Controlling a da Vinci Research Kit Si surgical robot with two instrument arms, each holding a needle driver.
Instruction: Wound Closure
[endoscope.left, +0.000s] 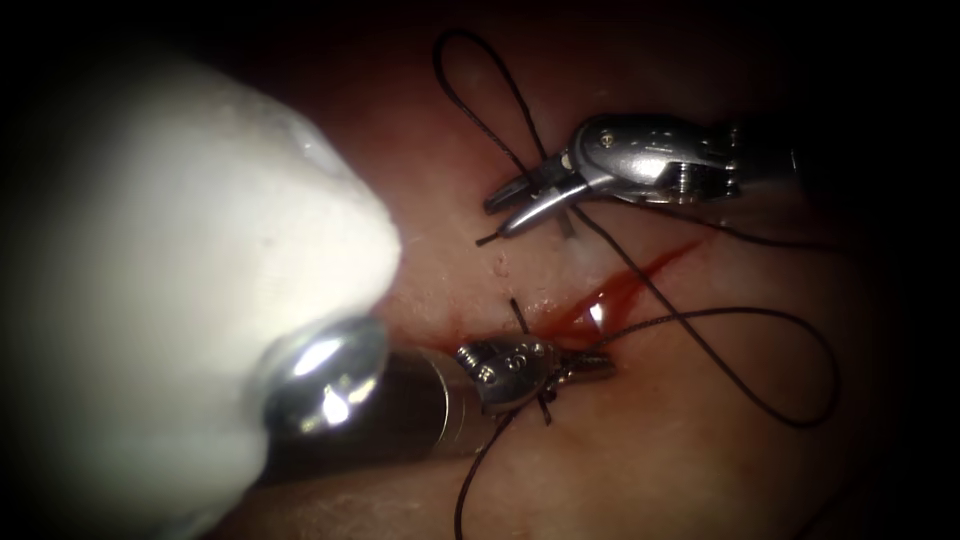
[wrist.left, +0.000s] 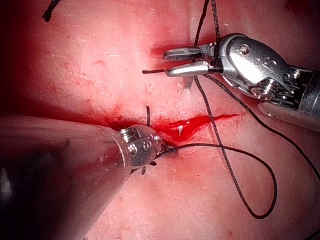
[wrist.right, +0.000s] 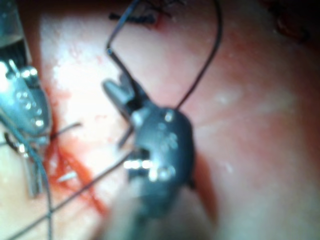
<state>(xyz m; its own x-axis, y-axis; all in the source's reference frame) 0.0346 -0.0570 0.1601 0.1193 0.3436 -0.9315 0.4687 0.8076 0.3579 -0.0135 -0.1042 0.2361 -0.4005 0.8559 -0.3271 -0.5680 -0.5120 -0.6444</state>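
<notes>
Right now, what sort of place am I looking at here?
Most likely a surgical training bench, not an operating room. Two robotic end effectors work over pale tissue: the left end effector beside a red-stained cut, the right end effector open above it, with dark thread looped across.

White blur hides the tissue's left side

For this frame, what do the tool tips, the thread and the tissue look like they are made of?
Left tool and right tool: polished metal, judging by the bright silvery highlights. Thread: dark, matte, apparently braided; a fine twist shows along the strand. Tissue: pale pink, moist pork belly with a soft sheen; red fluid lies wet and glossy in the cut.
</notes>
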